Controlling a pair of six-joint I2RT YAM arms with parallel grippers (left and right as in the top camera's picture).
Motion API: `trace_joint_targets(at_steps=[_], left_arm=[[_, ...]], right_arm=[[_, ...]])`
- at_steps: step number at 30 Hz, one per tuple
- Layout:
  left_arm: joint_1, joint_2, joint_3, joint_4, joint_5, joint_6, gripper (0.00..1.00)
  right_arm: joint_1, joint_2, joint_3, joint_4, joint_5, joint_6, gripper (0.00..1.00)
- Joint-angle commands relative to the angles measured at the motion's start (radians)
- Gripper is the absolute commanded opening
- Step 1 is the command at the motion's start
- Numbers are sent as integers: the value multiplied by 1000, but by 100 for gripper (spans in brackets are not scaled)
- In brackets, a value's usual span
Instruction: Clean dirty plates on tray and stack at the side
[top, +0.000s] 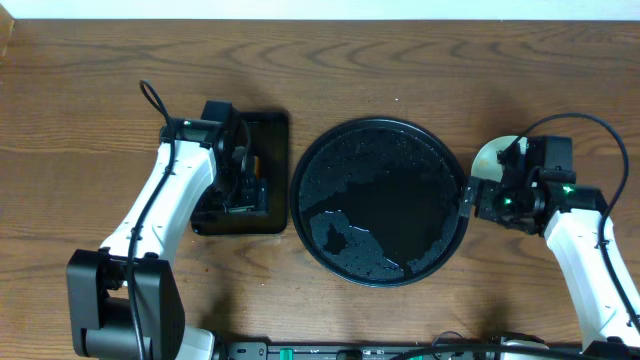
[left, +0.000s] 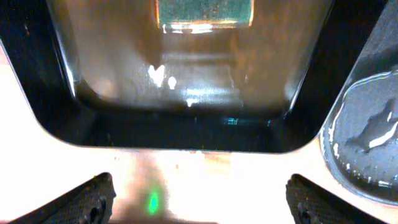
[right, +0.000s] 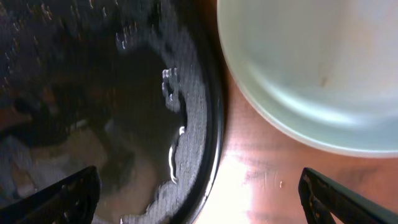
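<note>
The large round black tray lies mid-table, wet and with no plates on it. A pale mint-green plate lies on the wood just right of it, mostly hidden under my right arm; I cannot tell whether others lie beneath it. In the right wrist view the plate sits beside the tray's rim. My right gripper is open and empty, straddling the tray's right rim. My left gripper is open and empty above the near edge of the small rectangular tray. No yellow plate shows.
A small rectangular black tray sits left of the round tray, with a green sponge in its middle. The round tray's edge shows at the right of the left wrist view. Bare wood tabletop surrounds everything.
</note>
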Motion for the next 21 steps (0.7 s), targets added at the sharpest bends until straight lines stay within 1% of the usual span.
trace_joint_targets(at_steps=[1,6,9,14,15,19,21], left_arm=[[-1,-19,-8,-40,-2,-20,89],[-2,-117,-42,-42,-2,-21,89],[-2,-248,-117,-3,-3,-20,89],[-1,-564,-298,151,-3,-19,89],[-1,-658,-343,190,-5,-19,89],[-1,-901,-431,266,-6,-20,89],[-1,-1008,-446,275,-6,-20,89]], right_arm=[[50,-8,3,-50,17,-7,99],[130,-60,0,-105,61,1,99],[205,-135,-29,-83,150,52,99],[315,-344,-128,26,169,58,99],[339,-420,-161,51,173,58,99],[362,-615,-237,96,203,57,99],[360,-696,-262,94,224,58,99]])
